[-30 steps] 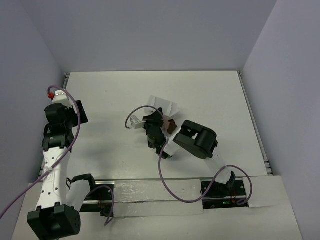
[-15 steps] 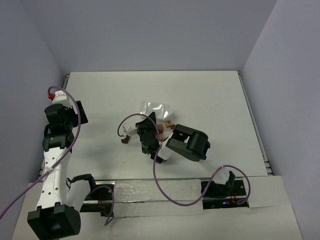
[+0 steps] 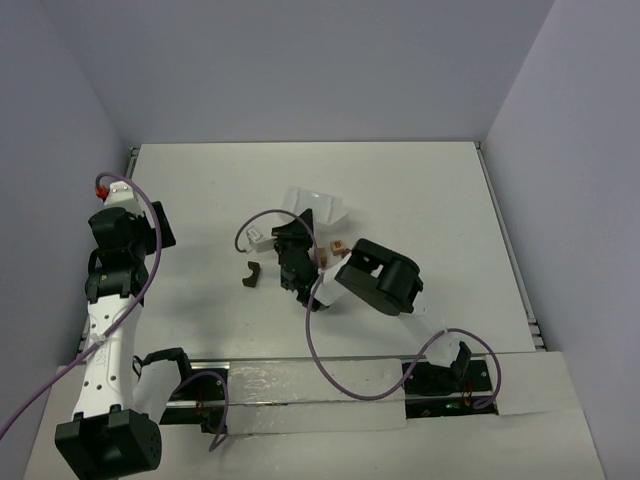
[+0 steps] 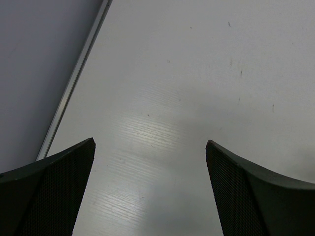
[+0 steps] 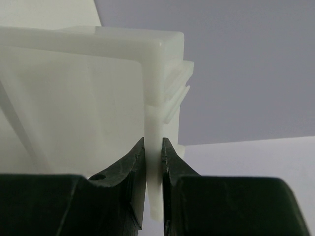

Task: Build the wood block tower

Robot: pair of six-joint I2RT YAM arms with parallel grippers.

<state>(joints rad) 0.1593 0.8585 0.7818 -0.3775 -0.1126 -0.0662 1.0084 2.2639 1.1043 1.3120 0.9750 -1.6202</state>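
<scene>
My right gripper [image 3: 303, 232] is shut on the wall of the white tray [image 3: 316, 206] and holds it tipped up; in the right wrist view the gripper [image 5: 153, 143] pinches the thin tray rim [image 5: 154, 123]. A dark brown arch block [image 3: 250, 273] lies on the table left of the gripper. A light tan block [image 3: 322, 256] and a reddish-brown block [image 3: 338, 245] lie just right of it, beside the arm. No stack stands. My left gripper [image 3: 163, 224] is open and empty at the far left; the left wrist view shows it [image 4: 150, 142] over bare table.
The right arm's elbow [image 3: 385, 280] and purple cable [image 3: 262, 218] lie near the blocks. A metal edge strip [image 4: 74, 83] and the grey side wall run close to the left gripper. The table's back edge is beyond the tray.
The right gripper has swung the tray left and tipped it. The blocks have spilled onto the table, the dark arch block landing to the left. The left arm has not moved.
</scene>
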